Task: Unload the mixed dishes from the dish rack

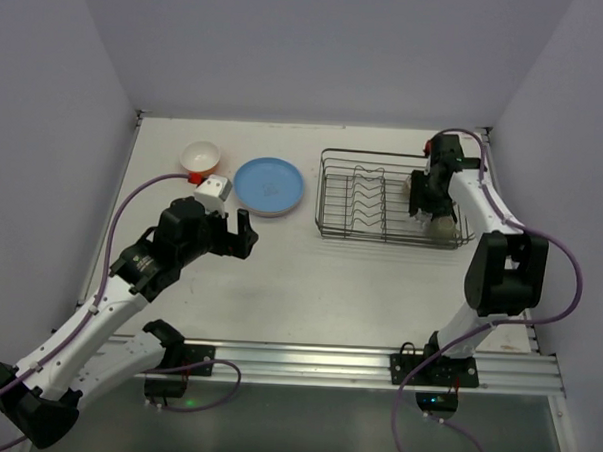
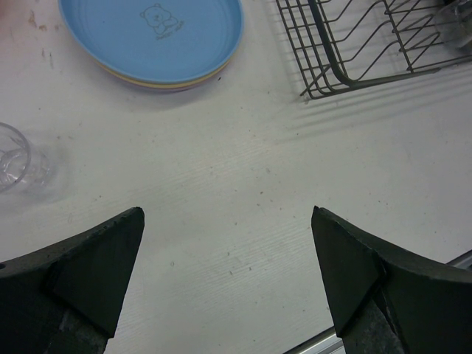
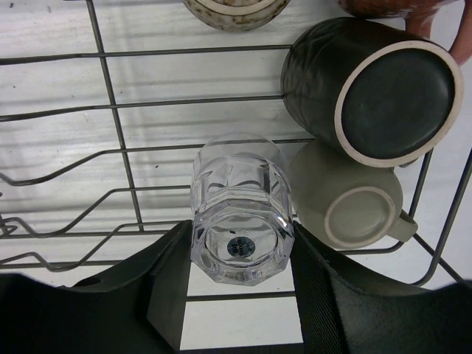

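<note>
One glass (image 3: 240, 199) sits clamped in the right end effector (image 3: 241, 254) inside the rack (image 1: 368, 199), frame right; the left end effector (image 2: 227, 217) hangs wide apart.

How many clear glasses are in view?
2. One glass is in the dish rack, gripped by the right claw; a second glass sits on the table, near the plates. Others may be hidden.

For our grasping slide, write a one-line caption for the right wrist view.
Right gripper clamps an upturned clear glass in the dish rack, beside a dark mug and a beige mug.
</note>
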